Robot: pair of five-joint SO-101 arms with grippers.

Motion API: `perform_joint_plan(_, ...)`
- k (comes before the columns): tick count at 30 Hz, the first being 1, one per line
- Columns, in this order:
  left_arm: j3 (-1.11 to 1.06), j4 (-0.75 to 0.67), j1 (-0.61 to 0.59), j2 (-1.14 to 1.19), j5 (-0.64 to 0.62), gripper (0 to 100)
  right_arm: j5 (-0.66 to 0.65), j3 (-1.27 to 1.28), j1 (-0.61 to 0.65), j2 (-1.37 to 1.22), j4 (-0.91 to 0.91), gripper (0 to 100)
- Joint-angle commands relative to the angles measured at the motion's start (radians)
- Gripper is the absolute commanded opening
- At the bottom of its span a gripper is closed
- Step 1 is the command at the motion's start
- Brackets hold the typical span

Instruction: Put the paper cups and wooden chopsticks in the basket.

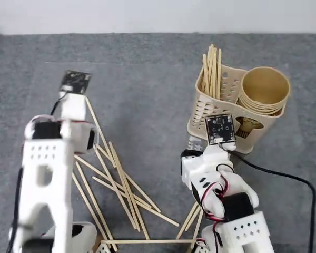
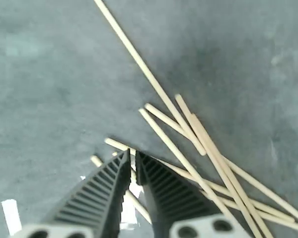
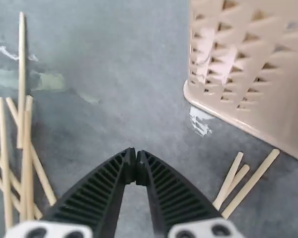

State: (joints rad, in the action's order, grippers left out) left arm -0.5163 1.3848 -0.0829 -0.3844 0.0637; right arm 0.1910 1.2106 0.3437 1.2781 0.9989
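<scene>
Tabletop point(image 1: 147, 79): I read it as mottled grey, with pale glare patches in the wrist views.

Basket point(image 1: 203, 108): beige, its walls patterned with rows of slots.

Paper cups point(image 1: 264, 89): kraft tan, a shade darker inside.

Wooden chopsticks on the tabletop point(image 1: 121, 182) and those in the basket point(image 1: 211, 66): pale straw, unpainted.

Left claw point(image 2: 131, 161) and right claw point(image 3: 135, 158): matte black with ribbed inner faces, on light grey mounts.

Left arm point(image 1: 45, 174) and right arm point(image 1: 221, 195): white shells, black motor blocks. I see red and white wires on the right one, and a black cable point(image 1: 284, 176) trailing off it.

Cups point(image 1: 264, 89) (maybe five), chopsticks point(image 1: 211, 66) in basket point(image 1: 200, 113)
</scene>
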Motion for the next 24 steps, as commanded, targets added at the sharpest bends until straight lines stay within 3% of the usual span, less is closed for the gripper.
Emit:
perform_joint_plan(1,0.11,0.006,0.035,0.158,0.009,2,0.011,0.029,-0.033,0.025,-0.064,0.8)
perform_joint_plan(7,0.18,0.005,0.101,0.344,0.008,18,0.011,0.081,-0.047,0.025,-0.125,0.8)
perform_joint_plan(24,0.202,-0.147,0.158,0.69,0.008,18,0.011,0.081,-0.058,0.027,-0.125,0.8)
